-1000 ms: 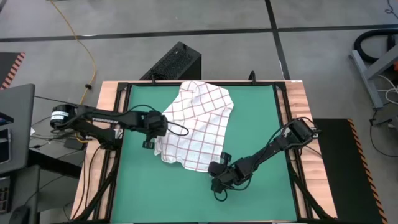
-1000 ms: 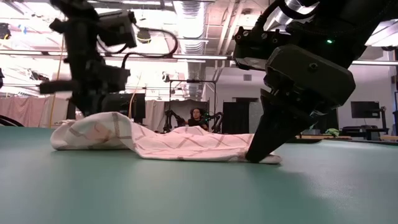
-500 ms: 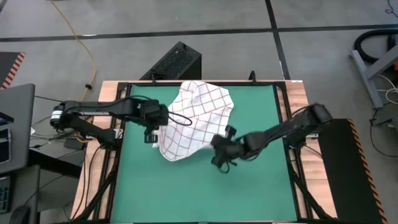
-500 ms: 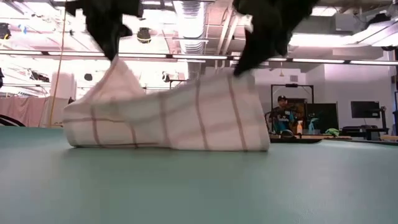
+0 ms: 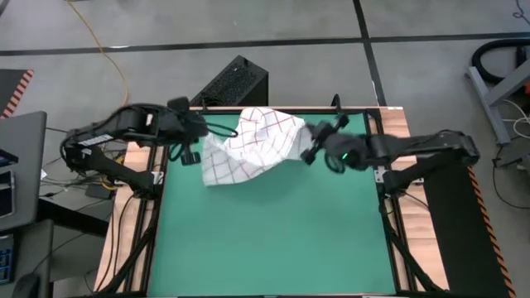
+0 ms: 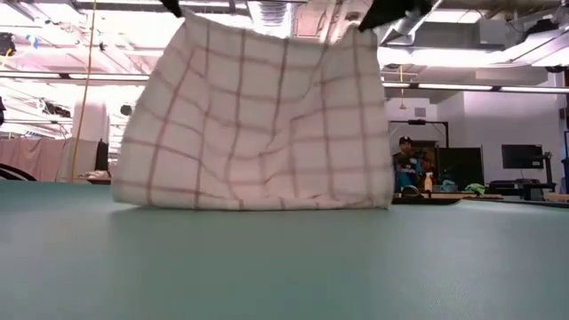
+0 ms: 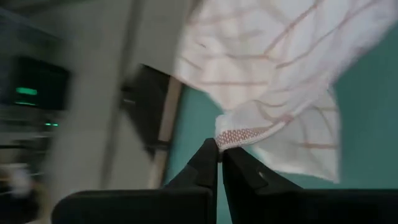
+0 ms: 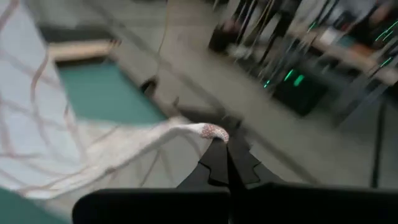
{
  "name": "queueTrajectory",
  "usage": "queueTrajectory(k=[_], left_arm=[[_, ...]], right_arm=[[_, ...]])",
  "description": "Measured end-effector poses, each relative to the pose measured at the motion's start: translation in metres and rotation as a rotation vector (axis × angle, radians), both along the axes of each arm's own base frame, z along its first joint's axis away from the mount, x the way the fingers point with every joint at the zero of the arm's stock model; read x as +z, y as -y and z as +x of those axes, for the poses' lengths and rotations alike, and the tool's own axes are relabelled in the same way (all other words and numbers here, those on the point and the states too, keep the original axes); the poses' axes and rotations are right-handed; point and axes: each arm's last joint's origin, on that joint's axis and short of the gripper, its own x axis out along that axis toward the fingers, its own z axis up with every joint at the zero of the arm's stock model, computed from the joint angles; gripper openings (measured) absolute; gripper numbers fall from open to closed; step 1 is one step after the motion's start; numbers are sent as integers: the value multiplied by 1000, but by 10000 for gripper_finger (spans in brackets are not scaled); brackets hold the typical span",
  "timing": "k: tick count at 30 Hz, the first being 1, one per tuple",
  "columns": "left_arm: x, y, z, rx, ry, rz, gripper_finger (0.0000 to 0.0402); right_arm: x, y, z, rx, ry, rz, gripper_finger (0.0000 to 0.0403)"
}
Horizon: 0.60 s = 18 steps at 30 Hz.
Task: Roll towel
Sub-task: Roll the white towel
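Towel [image 6: 253, 120], soft white cloth with thin red check lines, hangs as a creased sheet, lower edge resting on the green mat [image 5: 273, 232] at the surface's far half. Left gripper [image 7: 219, 151] pinches one upper corner; right gripper [image 8: 219, 142] pinches the other, both clenched on cloth.

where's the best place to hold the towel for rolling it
By its two top corners, from above, as now: the left tool and right tool each pinch one corner. The towel hangs as a flat sheet, its bottom edge on the green mat, so it can be laid out flat.
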Motion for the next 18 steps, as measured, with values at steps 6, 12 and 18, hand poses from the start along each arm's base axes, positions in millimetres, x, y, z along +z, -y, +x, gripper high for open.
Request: queueTrajectory(k=[6, 12, 18], left_arm=[[19, -20, 11, 73, 10, 359, 0], [45, -69, 15, 138, 75, 548, 0], [80, -126, -3, 266, 148, 837, 0]], right_arm=[[46, 32, -22, -98, 74, -270, 0], [75, 67, -41, -254, 131, -482, 0], [98, 109, -50, -250, 209, -629, 0]])
